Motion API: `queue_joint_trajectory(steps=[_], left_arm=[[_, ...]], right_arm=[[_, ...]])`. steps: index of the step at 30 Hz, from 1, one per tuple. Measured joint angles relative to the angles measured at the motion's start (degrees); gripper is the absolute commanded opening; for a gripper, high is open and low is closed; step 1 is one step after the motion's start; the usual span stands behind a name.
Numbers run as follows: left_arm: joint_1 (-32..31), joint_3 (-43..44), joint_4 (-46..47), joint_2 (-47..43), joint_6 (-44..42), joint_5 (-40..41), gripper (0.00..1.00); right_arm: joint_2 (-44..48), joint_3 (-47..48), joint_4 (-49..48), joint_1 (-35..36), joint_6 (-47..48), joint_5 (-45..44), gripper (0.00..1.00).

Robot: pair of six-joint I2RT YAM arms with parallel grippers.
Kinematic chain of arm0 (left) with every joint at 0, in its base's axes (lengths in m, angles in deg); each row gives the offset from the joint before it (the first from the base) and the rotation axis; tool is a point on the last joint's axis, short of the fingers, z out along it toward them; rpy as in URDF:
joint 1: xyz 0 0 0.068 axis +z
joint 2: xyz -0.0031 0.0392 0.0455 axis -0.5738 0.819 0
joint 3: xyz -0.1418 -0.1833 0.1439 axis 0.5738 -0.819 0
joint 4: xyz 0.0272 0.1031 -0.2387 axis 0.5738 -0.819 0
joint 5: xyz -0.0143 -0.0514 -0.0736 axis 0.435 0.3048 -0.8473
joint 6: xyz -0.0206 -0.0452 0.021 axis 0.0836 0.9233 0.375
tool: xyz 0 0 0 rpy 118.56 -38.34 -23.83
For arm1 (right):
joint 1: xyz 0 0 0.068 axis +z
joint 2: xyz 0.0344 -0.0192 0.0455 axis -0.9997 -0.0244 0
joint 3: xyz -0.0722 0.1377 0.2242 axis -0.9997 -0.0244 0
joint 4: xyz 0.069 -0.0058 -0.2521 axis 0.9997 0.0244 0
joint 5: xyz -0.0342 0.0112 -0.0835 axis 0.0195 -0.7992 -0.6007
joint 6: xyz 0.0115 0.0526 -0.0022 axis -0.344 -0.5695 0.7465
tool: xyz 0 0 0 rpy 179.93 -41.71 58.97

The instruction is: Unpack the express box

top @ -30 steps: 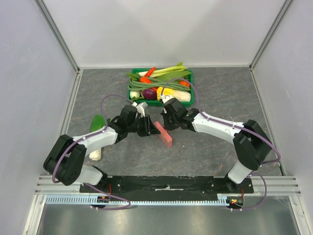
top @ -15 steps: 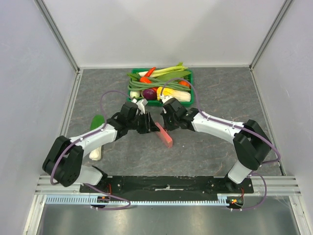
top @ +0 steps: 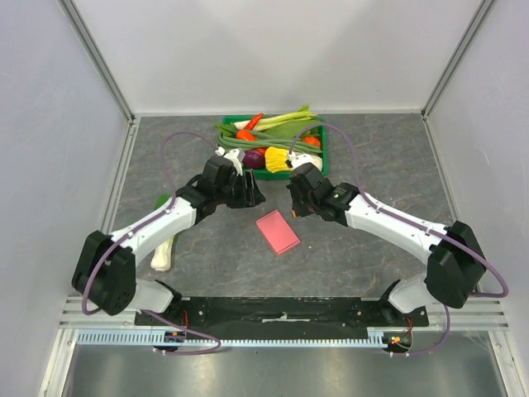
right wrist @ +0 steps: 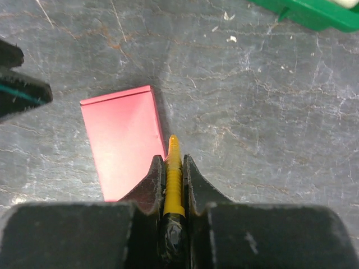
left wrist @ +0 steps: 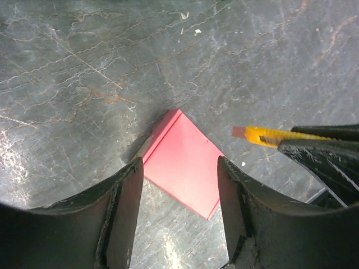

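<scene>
**A:** From above, where's the express box (top: pixel 278 231)?
**B:** Flat on the grey table (top: pixel 380 157), on the near side of the green vegetable crate (top: pixel 323 163). The left gripper (top: pixel 254 196) and right gripper (top: pixel 293 208) hang between crate and box.
**A:** Left wrist?
**B:** Jaws wide, empty, with the box below them.
**A:** Right wrist?
**B:** Pinched narrow on a yellow utility knife (right wrist: pixel 173 185), its tip beside the box's edge.

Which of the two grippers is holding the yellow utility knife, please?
The right gripper, shut on the slim yellow-handled knife beside the flat pink cardboard box; the left gripper stands open and empty.
</scene>
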Motion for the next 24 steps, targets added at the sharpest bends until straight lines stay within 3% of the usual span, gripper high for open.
queue_joint_trajectory(steps=[5, 24], left_arm=[[0.04, 1.57, -1.92, 4.46, -0.26, -0.37, 0.6], [0.04, -5.81, -0.09, 4.72, 3.76, -6.45, 0.58]], right_arm=[[0.13, -3.37, -0.28, -0.31, -0.04, 1.14, 0.0], [-1.49, -4.33, -5.07, -0.31, 1.4, 6.23, 0.0]])
